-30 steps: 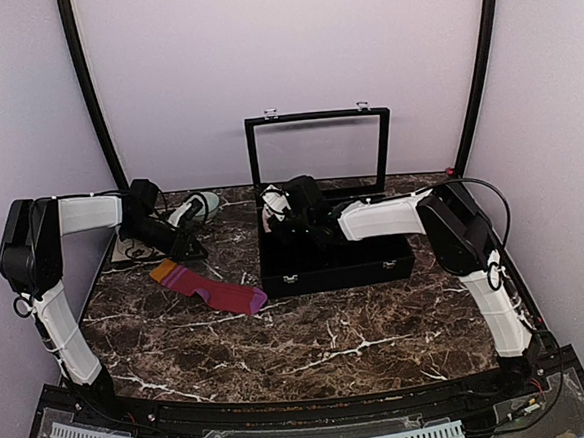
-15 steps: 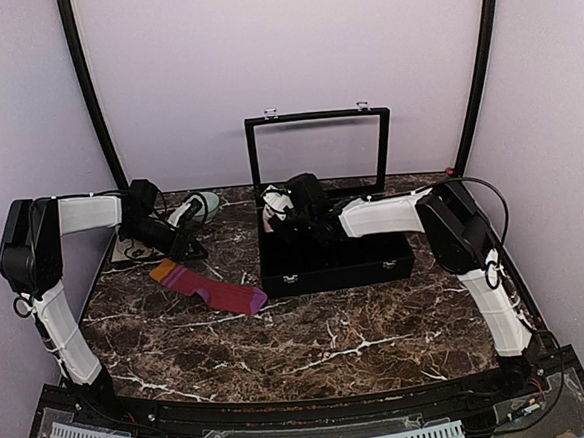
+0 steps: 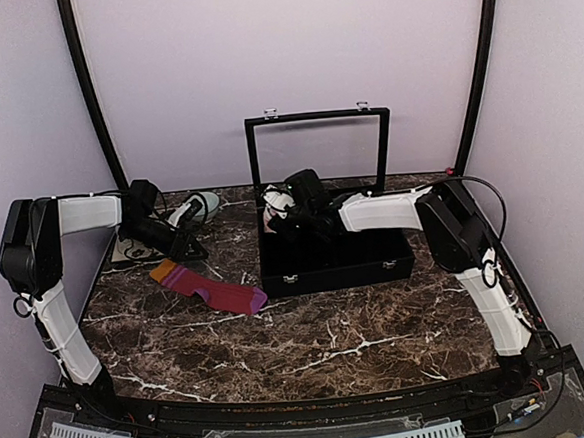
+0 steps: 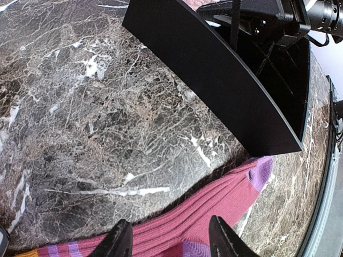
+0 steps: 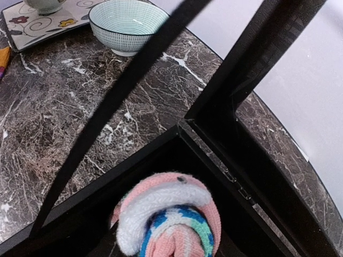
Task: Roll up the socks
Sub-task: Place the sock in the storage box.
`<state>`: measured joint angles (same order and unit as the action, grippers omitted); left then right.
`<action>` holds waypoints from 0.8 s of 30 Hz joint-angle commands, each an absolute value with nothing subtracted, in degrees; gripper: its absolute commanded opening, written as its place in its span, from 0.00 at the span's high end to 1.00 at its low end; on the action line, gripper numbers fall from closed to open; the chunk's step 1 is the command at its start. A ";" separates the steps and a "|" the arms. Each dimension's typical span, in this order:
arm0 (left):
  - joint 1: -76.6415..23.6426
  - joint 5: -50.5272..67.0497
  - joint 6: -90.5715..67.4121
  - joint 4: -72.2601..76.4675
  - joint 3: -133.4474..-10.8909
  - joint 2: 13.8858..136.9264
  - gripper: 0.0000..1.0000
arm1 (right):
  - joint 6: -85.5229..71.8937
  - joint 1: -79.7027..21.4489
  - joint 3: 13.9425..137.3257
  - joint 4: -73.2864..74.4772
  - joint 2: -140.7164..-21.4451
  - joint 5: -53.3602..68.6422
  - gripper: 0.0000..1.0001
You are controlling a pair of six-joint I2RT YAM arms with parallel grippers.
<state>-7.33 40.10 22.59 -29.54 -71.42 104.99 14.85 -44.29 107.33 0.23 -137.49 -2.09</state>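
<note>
The maroon sock [image 3: 212, 290] with purple toe and orange cuff lies flat on the marble, left of the black box [image 3: 335, 266]. My left gripper [image 3: 186, 251] hangs over its cuff end. In the left wrist view the sock [image 4: 214, 209] runs under the gripper [image 4: 171, 241], whose fingers [image 4: 119, 241] stand open. The salmon-pink sock [image 5: 166, 214], rolled into a ball with white, blue and mint patches, sits in the box's back left corner. My right gripper [image 3: 277, 218] is right over it. Its fingertips show dimly at the bottom of the right wrist view.
The box's lid [image 3: 315, 117] stands upright behind it, and its frame crosses the right wrist view. A patterned bowl [image 5: 128, 24] and a decorated tray [image 5: 32, 24] sit at the back left, behind my left arm. The box wall [image 4: 214, 80] is close to the maroon sock's toe.
My right gripper has shifted slightly toward the back of the box, above the rolled sock. The left arm and the maroon sock have not moved.
</note>
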 commanded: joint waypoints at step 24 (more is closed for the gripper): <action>-6.21 41.93 23.24 -32.08 -72.94 102.83 0.50 | 15.88 -42.01 110.05 10.42 -131.49 4.35 0.48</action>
<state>-6.59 40.84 22.59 -30.24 -71.50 104.99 15.42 -42.57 107.42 8.32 -133.38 2.98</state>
